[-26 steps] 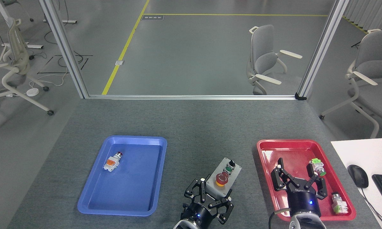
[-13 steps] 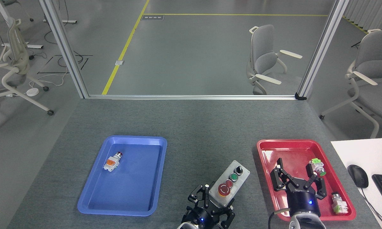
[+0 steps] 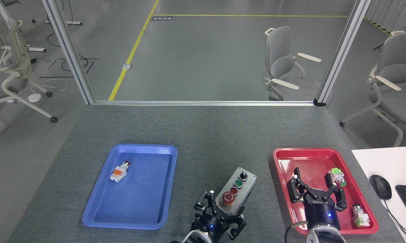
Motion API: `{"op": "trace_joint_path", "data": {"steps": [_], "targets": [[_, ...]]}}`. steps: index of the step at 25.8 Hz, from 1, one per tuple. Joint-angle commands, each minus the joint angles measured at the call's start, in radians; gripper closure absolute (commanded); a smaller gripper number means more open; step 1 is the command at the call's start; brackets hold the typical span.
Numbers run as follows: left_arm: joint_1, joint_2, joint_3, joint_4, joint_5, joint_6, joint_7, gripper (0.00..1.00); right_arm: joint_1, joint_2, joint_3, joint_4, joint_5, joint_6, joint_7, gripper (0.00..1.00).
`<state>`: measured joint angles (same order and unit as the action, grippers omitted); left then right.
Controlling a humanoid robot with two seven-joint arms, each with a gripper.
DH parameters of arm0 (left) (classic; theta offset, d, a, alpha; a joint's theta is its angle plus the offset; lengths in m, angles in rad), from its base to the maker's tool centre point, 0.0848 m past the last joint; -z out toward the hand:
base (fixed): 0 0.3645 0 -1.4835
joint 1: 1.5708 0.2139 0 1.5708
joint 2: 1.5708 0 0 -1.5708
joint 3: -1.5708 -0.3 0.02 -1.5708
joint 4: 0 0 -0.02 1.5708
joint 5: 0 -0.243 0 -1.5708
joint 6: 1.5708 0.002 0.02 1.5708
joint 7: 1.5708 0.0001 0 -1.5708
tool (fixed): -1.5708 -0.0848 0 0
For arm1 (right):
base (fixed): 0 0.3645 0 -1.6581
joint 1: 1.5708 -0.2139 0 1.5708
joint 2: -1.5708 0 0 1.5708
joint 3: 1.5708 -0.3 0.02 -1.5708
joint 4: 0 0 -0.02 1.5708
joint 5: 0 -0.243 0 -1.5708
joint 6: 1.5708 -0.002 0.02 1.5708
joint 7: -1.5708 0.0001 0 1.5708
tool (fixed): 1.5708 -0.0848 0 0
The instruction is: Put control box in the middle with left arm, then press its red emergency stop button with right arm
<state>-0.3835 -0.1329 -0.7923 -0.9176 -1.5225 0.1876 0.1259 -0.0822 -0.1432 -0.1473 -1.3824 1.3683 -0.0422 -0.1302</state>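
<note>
1. Around the near end of the control box [image 3: 236,190], the left gripper [image 3: 220,211] has its jaws wide open, not gripping the box.
2. Red emergency stop button [image 3: 228,198]: just beyond those jaws, unobstructed from above.
3. Box lies on bare counter [image 3: 209,135], with free strips to the blue tray [image 3: 98,206] and red tray [image 3: 324,153].
4. Right gripper [image 3: 316,189]: jaws spread wide, empty, over the red tray, right of the box.

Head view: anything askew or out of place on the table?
Only the control box: it lies skewed between the blue tray and red tray, its near end between the left gripper's open jaws.
</note>
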Motion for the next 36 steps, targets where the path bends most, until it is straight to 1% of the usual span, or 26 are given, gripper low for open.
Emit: {"op": "trace_joint_path", "data": {"steps": [1,2,5,6,7,9,11,12,14,15,17,20,22,24,27,30,32,34,36], "targets": [[0.012,0.015,0.011,-0.018,0.001,0.000,0.001,0.02,-0.001,0.001,0.000,0.000,0.000,0.002,-0.002,0.01],[0.025,0.032,0.013,-0.029,0.001,-0.005,0.003,0.02,-0.001,0.001,0.000,0.000,0.002,0.001,-0.003,0.01],[0.066,0.111,0.025,-0.106,0.001,-0.010,0.003,0.01,-0.001,-0.003,0.002,0.000,0.002,0.001,-0.003,0.01],[0.081,0.137,0.028,-0.132,0.001,-0.010,0.003,0.01,-0.002,-0.006,0.002,0.000,0.002,-0.001,-0.003,0.02],[0.097,0.157,0.036,-0.156,0.002,-0.010,0.003,0.01,-0.007,-0.007,0.003,0.000,0.005,-0.007,-0.003,0.06],[0.132,0.193,0.062,-0.201,0.011,-0.011,0.006,0.01,-0.028,-0.009,0.018,0.014,0.009,-0.068,-0.003,0.24],[0.175,0.231,0.096,-0.242,0.022,-0.036,0.012,0.01,-0.045,-0.013,0.045,0.026,0.008,-0.162,0.000,0.53],[0.192,0.249,0.113,-0.262,0.025,-0.053,0.014,0.01,-0.056,-0.018,0.052,0.029,0.008,-0.211,0.003,0.60],[0.235,0.274,0.162,-0.305,0.031,-0.085,0.015,0.01,-0.074,-0.035,0.057,0.029,0.008,-0.304,0.018,0.71],[0.261,0.283,0.191,-0.334,0.031,-0.100,0.015,0.01,-0.084,-0.039,0.057,0.029,0.008,-0.346,0.021,0.78],[0.313,0.312,0.266,-0.412,0.033,-0.145,0.015,0.01,-0.103,-0.041,0.068,0.029,0.008,-0.417,0.026,0.99],[0.383,0.337,0.416,-0.521,0.038,-0.243,0.015,0.01,-0.122,-0.039,0.098,0.031,0.018,-0.459,0.037,1.00],[0.416,0.337,0.538,-0.570,0.062,-0.323,0.015,0.01,-0.125,-0.038,0.124,0.034,0.023,-0.467,0.086,1.00],[0.423,0.335,0.659,-0.584,0.105,-0.398,0.015,0.01,-0.133,-0.033,0.157,0.055,0.032,-0.478,0.135,1.00],[0.422,0.329,0.828,-0.584,0.212,-0.482,0.015,0.01,-0.176,-0.026,0.226,0.126,0.038,-0.501,0.185,1.00],[0.408,0.328,0.920,-0.578,0.286,-0.479,0.014,0.01,-0.192,-0.019,0.262,0.163,0.037,-0.501,0.205,1.00],[0.393,0.323,0.959,-0.576,0.292,-0.456,0.012,0.01,-0.194,0.001,0.279,0.174,0.037,-0.504,0.208,1.00],[0.368,0.320,0.975,-0.573,0.292,-0.387,0.011,0.01,-0.200,0.017,0.308,0.180,0.038,-0.518,0.208,1.00],[0.344,0.317,0.973,-0.560,0.292,-0.304,0.003,0.01,-0.205,0.019,0.322,0.184,0.040,-0.545,0.212,1.00]]}}
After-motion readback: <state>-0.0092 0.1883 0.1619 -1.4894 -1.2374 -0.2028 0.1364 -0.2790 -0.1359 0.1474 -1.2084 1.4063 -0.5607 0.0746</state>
